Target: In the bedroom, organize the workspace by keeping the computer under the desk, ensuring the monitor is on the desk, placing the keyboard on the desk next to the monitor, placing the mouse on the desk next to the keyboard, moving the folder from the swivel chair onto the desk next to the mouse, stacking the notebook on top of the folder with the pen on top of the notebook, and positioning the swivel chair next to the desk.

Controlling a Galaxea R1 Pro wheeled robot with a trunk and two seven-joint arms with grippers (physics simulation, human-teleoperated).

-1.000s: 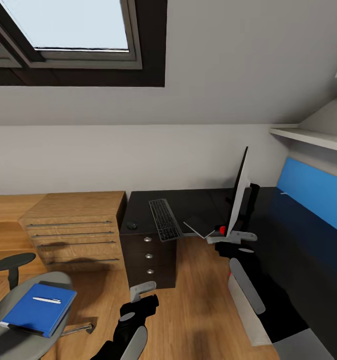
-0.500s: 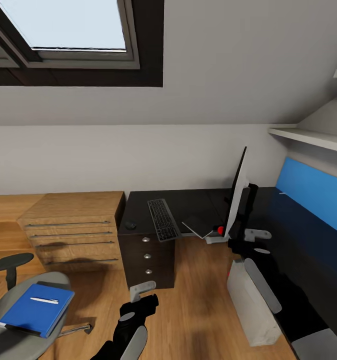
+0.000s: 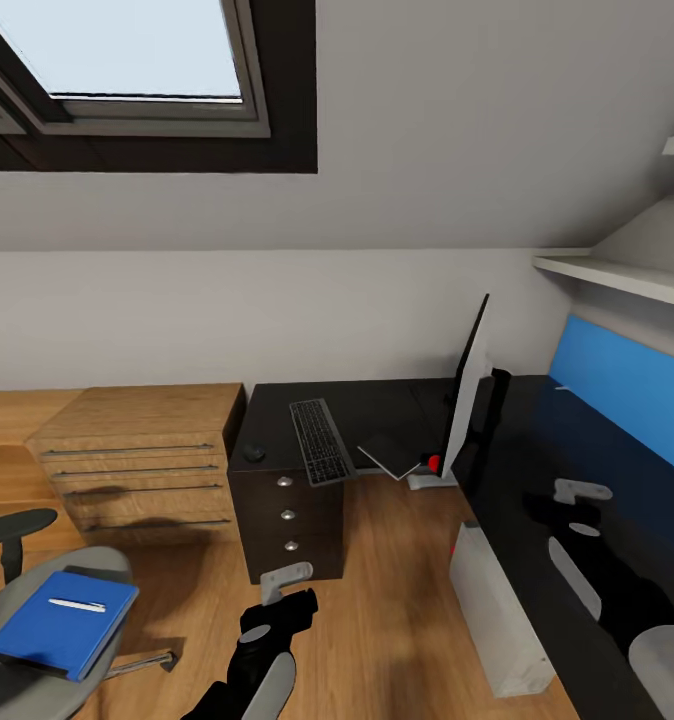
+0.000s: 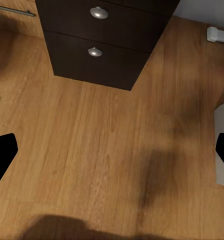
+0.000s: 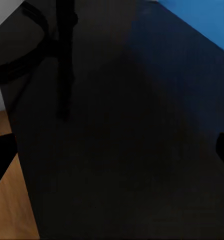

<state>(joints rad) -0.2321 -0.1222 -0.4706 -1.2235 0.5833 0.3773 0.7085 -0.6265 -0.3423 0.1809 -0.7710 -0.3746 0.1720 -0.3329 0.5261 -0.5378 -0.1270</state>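
The black desk (image 3: 377, 400) carries the keyboard (image 3: 317, 440) and, left of it, the mouse (image 3: 254, 453). The monitor (image 3: 467, 390) stands edge-on at the desk's right, and its grey base (image 3: 432, 481) looks lower than the desktop. The grey computer tower (image 3: 497, 610) rests on the floor. At lower left, the swivel chair (image 3: 17, 680) holds a blue folder or notebook (image 3: 47, 625) with a white pen (image 3: 77, 605) on it. My left gripper (image 3: 289, 590) hangs open over the wooden floor (image 4: 112, 155). My right gripper (image 3: 575, 508) is open above a black surface (image 5: 112, 150).
A wooden drawer chest (image 3: 137, 450) stands left of the desk's dark drawer unit (image 3: 287, 515). A black surface (image 3: 577, 440) with a blue back panel (image 3: 627, 385) runs along the right under a white shelf (image 3: 617, 275). Bare wood floor (image 3: 387, 600) lies between chair and computer.
My right gripper has drawn back from the monitor's base toward the lower right, over the black surface. The whole view has shifted slightly. The left arm has not moved.
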